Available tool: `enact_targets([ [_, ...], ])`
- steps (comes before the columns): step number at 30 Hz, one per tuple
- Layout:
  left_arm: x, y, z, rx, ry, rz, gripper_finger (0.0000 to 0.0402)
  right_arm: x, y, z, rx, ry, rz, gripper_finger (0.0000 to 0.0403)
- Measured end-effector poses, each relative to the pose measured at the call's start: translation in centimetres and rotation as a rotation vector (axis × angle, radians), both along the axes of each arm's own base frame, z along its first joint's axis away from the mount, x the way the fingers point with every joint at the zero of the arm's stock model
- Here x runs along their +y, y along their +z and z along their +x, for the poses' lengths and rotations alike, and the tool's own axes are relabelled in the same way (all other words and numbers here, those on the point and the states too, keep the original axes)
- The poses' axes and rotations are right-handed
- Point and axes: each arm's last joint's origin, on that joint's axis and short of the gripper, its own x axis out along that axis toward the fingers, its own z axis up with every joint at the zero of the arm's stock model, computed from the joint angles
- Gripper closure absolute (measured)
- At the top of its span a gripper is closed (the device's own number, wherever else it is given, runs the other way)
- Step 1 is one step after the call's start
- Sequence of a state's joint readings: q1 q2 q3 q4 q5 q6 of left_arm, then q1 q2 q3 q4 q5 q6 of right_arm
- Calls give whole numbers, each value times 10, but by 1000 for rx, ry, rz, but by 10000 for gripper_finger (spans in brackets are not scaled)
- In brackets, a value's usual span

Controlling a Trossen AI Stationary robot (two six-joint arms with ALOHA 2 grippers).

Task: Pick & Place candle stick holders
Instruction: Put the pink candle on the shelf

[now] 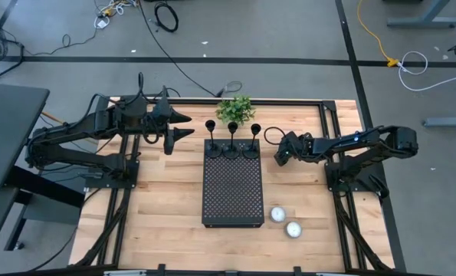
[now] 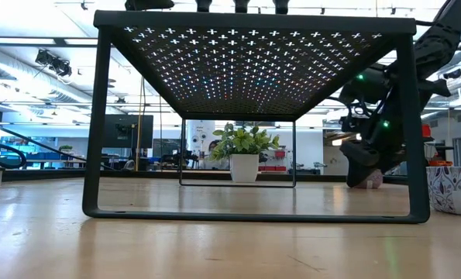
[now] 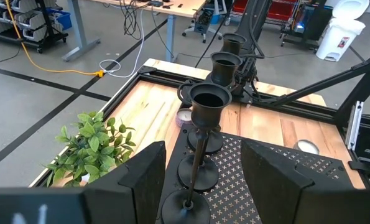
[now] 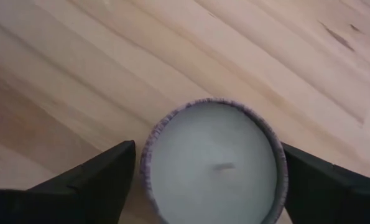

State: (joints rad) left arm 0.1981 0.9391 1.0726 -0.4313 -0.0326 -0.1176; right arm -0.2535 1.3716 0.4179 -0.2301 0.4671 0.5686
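Three black candle stick holders [image 1: 231,149] stand in a row on their round bases at the far end of the black perforated tray [image 1: 231,192]. The left wrist view shows them in line [image 3: 208,102]. My left gripper [image 1: 183,126] hangs open above the table, left of the holders, with nothing between its fingers. Right of the tray, my right gripper [image 1: 280,155] is low over the table and open. Its two fingers stand on either side of a round white tealight candle [image 4: 212,168] that sits on the wood. My right gripper comes slanting down from the table's right side, with one finger [image 4: 110,174] and the other [image 4: 315,180] beside the candle's round wall [image 4: 148,155]. I cannot tell whether either finger touches it. The candle rests flat on the table.
A small potted plant [image 1: 235,109] stands just beyond the holders at the far edge. Two more tealight candles [image 1: 277,215] [image 1: 293,228] lie near the tray's near right corner. The tray stands on thin legs [image 2: 94,124]. Bare wood lies on both sides of the tray.
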Motion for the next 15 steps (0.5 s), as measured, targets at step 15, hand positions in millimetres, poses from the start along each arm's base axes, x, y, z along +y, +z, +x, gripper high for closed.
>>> enact_targets([
  [15,0,0,0,0,0,0,193,0,-1,-1,4,-7,8,117],
])
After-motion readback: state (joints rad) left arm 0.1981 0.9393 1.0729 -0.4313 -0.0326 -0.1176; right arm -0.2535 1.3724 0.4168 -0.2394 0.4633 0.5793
